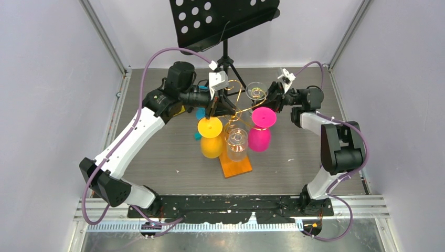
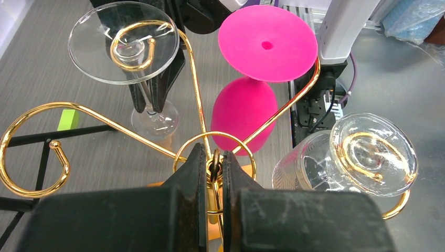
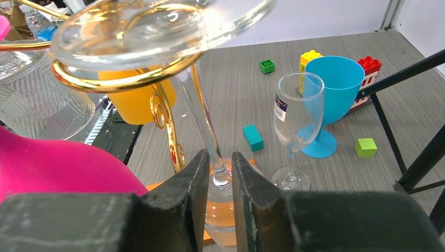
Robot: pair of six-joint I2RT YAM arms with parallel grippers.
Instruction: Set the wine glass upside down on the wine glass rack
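Gold wine glass rack [image 1: 237, 167] held the wine glass [image 1: 256, 92] upside down on its far-right loop. Left end effector [image 2: 212, 160] pinched the rack; right end effector [image 3: 216, 160] sat a little open around the stem. A bump while backing away could knock the glass off.

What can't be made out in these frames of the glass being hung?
- Right wrist: the wine glass bowl sits mostly behind the right gripper fingers, and whether the pads touch the glass is unclear.
- Left wrist: the left gripper body hides most of the wine glass rack base.
- Right wrist: the label on the standing flute is too small to read.
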